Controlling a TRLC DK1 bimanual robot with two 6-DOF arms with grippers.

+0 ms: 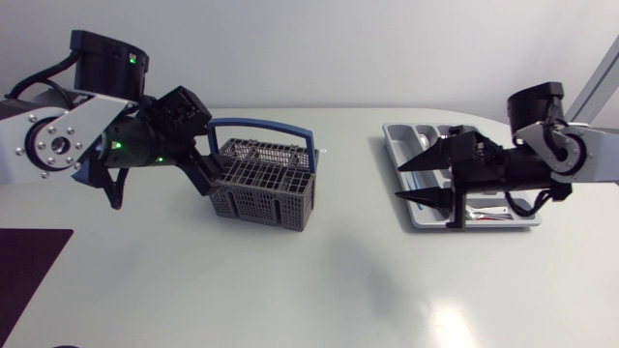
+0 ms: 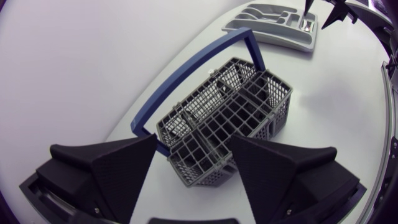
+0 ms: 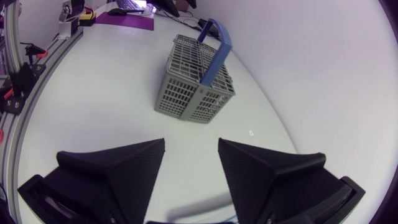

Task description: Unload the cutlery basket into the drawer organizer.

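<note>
Our left end effector (image 2: 194, 149) gapes wide beside the basket (image 2: 249, 106), our right end effector (image 3: 191, 146) wide over the organizer (image 2: 273, 25) — we should drop squarely into one cell, avoiding the handle (image 1: 261, 125).

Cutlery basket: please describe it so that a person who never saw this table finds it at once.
On the white table, look at its left half, away from the grey drawer organizer. The cutlery basket stands there: a grey mesh box, the only thing with a blue handle arching over it.
</note>
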